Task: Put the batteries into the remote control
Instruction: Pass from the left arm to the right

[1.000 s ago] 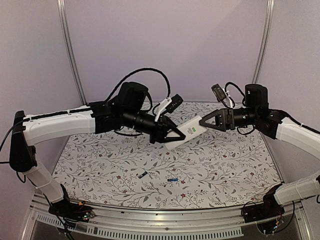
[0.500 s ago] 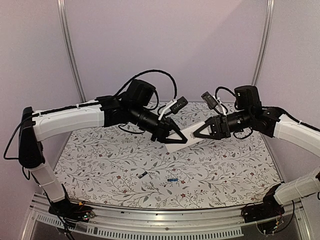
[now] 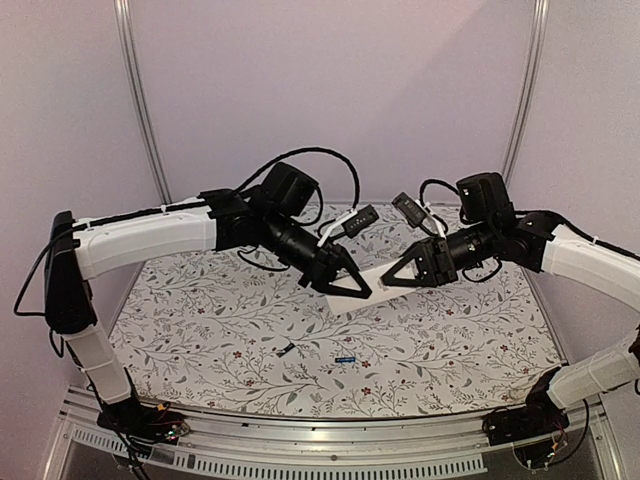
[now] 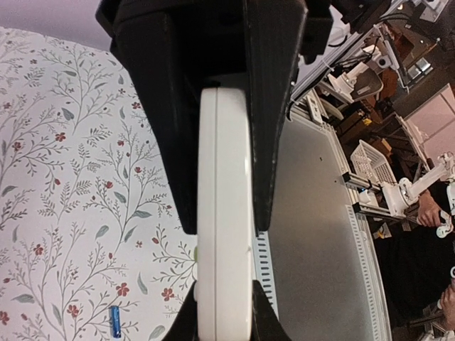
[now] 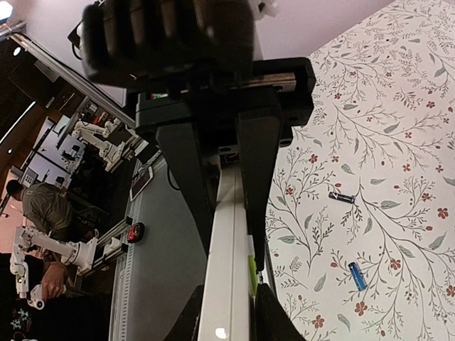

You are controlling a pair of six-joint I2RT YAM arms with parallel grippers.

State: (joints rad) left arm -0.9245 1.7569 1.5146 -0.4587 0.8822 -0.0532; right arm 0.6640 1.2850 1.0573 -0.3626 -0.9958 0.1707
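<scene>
Mid-air, at opposite ends of remote control (image 3: pixel 372 278): left gripper (image 3: pixel 357 291) clamped on, right gripper (image 3: pixel 386 281) still closing. Beneath, lying loose: blackish battery (image 3: pixel 286 349), blue battery (image 3: pixel 346 359).

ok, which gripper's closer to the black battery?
Left. The left gripper, holding the remote control aloft, sits up and right of the black battery; the right gripper, on the remote's other end, is further right.

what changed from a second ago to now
The right gripper pushed in toward the left gripper and is closing around the free end of the remote control. Both arms shifted, and the remote now sits slightly lower and further left in the top view. Unchanged: the left gripper's hold on the remote, and the blackish battery and blue battery lying on the table.
</scene>
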